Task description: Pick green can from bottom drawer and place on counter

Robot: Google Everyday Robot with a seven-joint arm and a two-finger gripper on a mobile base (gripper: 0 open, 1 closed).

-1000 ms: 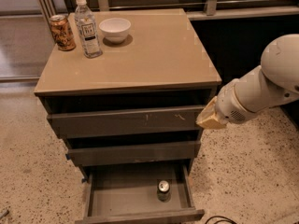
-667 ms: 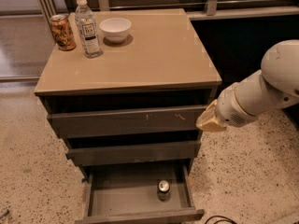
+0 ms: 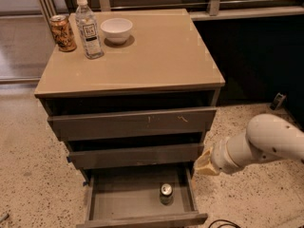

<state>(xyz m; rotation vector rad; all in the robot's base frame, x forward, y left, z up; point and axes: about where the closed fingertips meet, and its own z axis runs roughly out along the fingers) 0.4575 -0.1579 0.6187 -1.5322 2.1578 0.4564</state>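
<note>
One camera view looks down on a grey-brown cabinet whose glossy tan desk (image 3: 156, 51) carries an orange-brown patterned can (image 3: 62, 32), a clear water bottle (image 3: 89, 28) and a white bowl (image 3: 117, 30), all grouped at its far left corner. Below, the top drawer (image 3: 133, 122) and middle drawer (image 3: 137, 156) stand slightly out, and the bottom drawer (image 3: 142, 219) is pulled furthest. The green can (image 3: 166, 194) stands upright on that drawer's grey floor, right of centre, silver top showing. The white arm (image 3: 266, 144) reaches in from the right. Its gripper (image 3: 204, 163) hangs just beside the cabinet's right edge, near the bottom drawer and apart from the can; whether it is wide or narrow cannot be told.
</note>
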